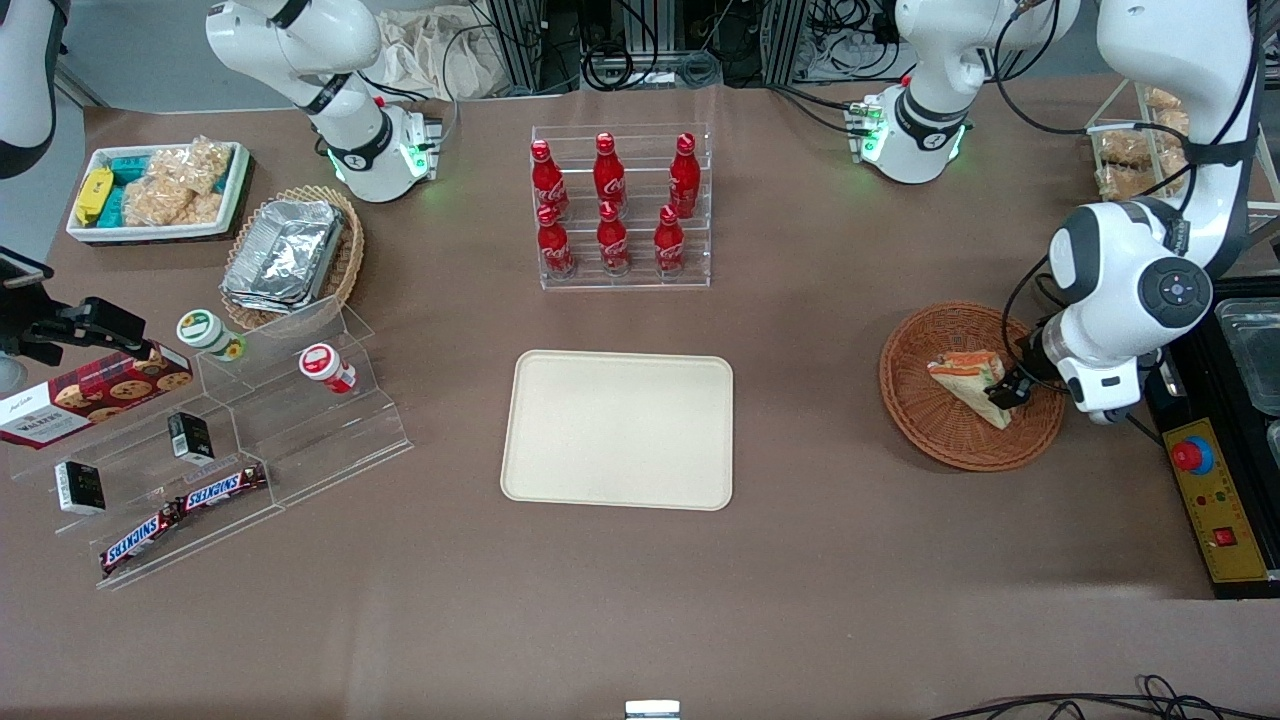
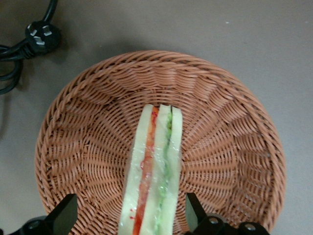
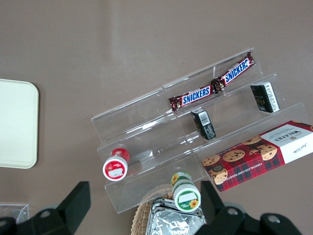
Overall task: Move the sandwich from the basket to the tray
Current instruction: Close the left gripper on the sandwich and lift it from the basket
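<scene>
Gripper (image 2: 129,215) above sandwich (image 2: 154,171) in basket (image 2: 73,147)

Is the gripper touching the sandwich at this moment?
Apart. The left wrist view shows the open gripper above the sandwich in the basket, with basket weave visible between each finger and the bread.

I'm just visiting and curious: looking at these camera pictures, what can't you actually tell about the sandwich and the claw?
- Front view: the claw is visible, but contact with the sandwich is unclear.
- Wrist view: the picture's edge cuts off the sandwich's near end and the fingers' bases.
- The basket floor under the sandwich is hidden by it.
</scene>
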Tool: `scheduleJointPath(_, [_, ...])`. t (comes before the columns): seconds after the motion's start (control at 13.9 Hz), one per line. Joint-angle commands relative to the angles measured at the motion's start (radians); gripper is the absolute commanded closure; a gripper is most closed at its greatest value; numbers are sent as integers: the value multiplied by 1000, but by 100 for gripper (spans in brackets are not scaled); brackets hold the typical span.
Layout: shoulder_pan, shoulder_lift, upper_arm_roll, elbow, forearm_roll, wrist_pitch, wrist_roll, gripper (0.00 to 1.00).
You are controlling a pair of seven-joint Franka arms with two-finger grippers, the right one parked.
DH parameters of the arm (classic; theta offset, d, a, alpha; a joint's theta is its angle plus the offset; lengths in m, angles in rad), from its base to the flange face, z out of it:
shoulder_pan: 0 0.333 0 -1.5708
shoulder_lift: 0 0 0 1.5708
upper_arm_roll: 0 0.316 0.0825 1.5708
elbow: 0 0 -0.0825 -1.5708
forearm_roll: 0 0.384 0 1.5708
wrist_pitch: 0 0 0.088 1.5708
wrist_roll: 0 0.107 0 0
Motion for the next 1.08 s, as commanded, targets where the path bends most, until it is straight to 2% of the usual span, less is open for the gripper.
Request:
scheduleJointPath(0.0, [-1,10,5,-40,-22,68,-9,1])
scheduleJointPath(0.43, [-4,36,3,-57,-57,108,-9,1])
scheduleJointPath(0.86, [-15,99,-1,-64,-134,181,-9,2])
scheduleJointPath(0.94, [-15,105,-1,-62,-134,182,-9,7])
scheduleJointPath(1.01, [-15,105,-3,-59,-134,179,-8,39])
